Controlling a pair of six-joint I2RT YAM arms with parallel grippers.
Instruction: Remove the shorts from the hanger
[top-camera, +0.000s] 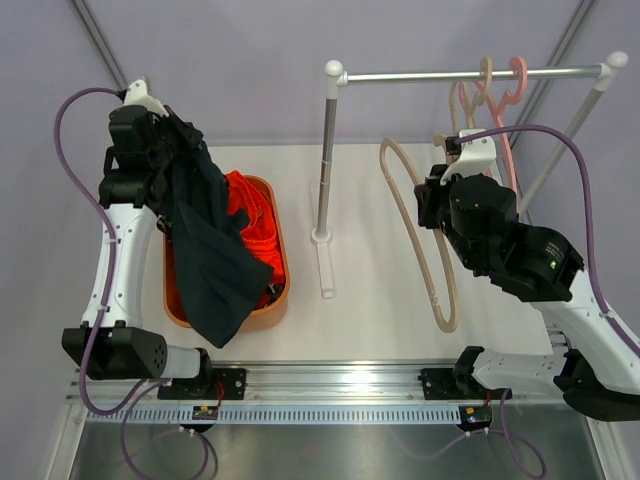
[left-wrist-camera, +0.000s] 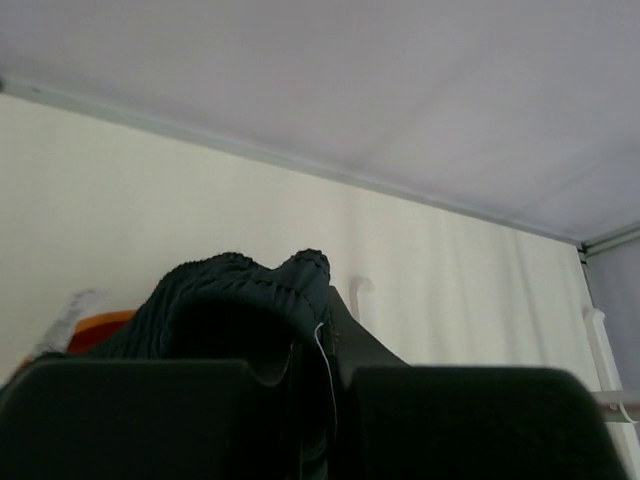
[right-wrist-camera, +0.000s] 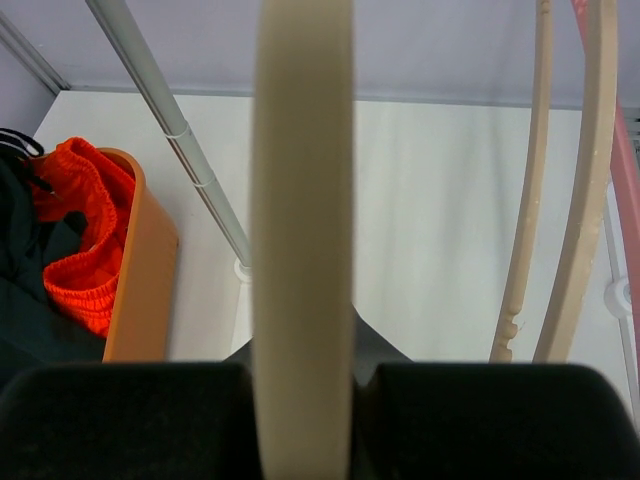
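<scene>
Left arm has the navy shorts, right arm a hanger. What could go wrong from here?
The navy shorts in the left gripper trail over the orange bin's near rim; released here, they might slide out. The beige hanger in the right gripper sits beside the hangers on the rail and could snag them.

The dark navy shorts (top-camera: 212, 265) hang limp from the left hand (top-camera: 180, 135), pinched at the waistband, and drape over the near end of the orange tub (top-camera: 286, 250). The bright orange shorts (top-camera: 255, 215) lie crumpled inside that tub. The beige hanger (right-wrist-camera: 302, 200), bare and tilted, is clamped in the right hand (right-wrist-camera: 302, 390).
</scene>
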